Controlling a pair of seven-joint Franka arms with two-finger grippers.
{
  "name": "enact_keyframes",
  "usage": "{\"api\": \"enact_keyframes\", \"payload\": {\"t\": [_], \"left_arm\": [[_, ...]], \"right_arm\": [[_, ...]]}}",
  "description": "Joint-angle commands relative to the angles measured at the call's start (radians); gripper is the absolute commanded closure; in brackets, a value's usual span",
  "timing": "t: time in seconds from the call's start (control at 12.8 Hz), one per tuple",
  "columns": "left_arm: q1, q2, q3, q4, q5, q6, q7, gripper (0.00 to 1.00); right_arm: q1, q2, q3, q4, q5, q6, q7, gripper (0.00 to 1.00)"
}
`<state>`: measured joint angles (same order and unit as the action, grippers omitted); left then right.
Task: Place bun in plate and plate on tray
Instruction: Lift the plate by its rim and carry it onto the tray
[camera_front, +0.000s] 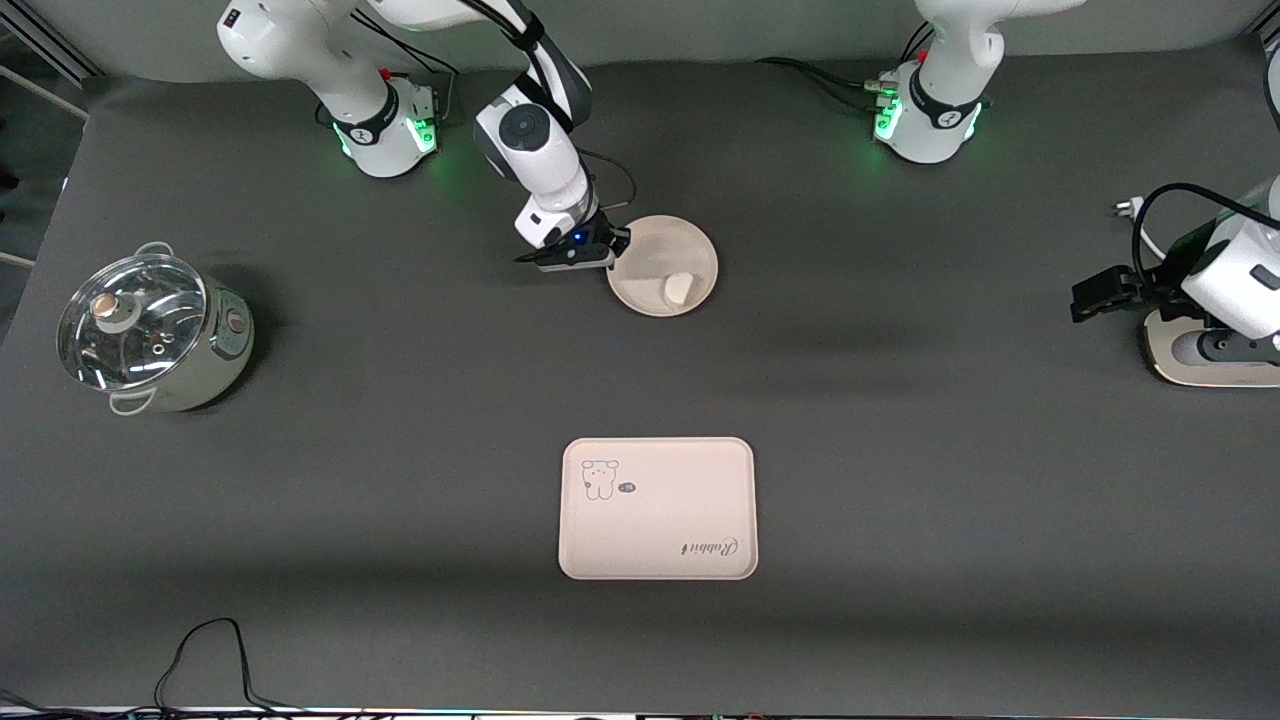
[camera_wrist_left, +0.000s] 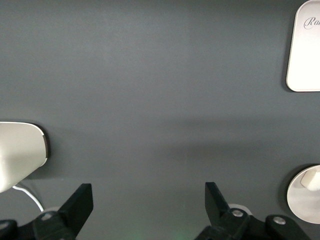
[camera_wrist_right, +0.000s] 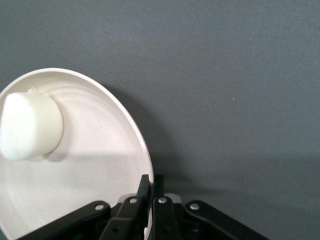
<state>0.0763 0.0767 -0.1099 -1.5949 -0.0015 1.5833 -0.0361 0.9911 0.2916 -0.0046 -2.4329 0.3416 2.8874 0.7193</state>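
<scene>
The round plate (camera_front: 692, 248) lies midway between the arm bases, with the off-white bun (camera_front: 679, 289) in it. My right gripper (camera_front: 612, 255) is shut on the plate's rim at the edge toward the right arm's end. The right wrist view shows the pinched rim, the plate (camera_wrist_right: 100, 170), the bun (camera_wrist_right: 31, 126) and the right gripper (camera_wrist_right: 152, 181). The tray (camera_front: 657, 508) lies empty, nearer the front camera than the plate. My left gripper (camera_front: 1085, 298) waits open and empty at the left arm's end. In the left wrist view it (camera_wrist_left: 149, 200) is over bare table.
A pot with a glass lid (camera_front: 150, 330) stands at the right arm's end. A white device (camera_front: 1210, 360) with a cable and plug (camera_front: 1125, 207) sits beside my left gripper. A black cable (camera_front: 200, 650) lies at the front edge.
</scene>
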Motion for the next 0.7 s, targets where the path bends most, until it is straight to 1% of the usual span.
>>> {"api": "enact_keyframes", "payload": {"t": [0.0,0.16,0.31,0.47,0.62], "left_arm": [[0.002,-0.003,-0.002,0.006,-0.011,-0.011,0.015,0.0],[0.002,-0.003,-0.002,0.006,-0.011,-0.011,0.015,0.0],[0.002,-0.003,-0.002,0.006,-0.011,-0.009,0.015,0.0],[0.002,-0.003,-0.002,0.006,-0.011,-0.009,0.015,0.0],[0.002,-0.003,-0.002,0.006,-0.011,-0.009,0.015,0.0]], "right_arm": [[-0.02,-0.118,0.0,0.003,0.033,-0.129,-0.05,1.0],[-0.043,-0.219,-0.003,0.017,0.033,-0.258,-0.069,1.0],[-0.048,-0.273,-0.005,0.052,0.033,-0.338,-0.072,1.0],[-0.054,-0.282,-0.008,0.092,0.033,-0.362,-0.074,1.0],[-0.089,-0.244,-0.009,0.142,0.033,-0.363,-0.131,1.0]]}}
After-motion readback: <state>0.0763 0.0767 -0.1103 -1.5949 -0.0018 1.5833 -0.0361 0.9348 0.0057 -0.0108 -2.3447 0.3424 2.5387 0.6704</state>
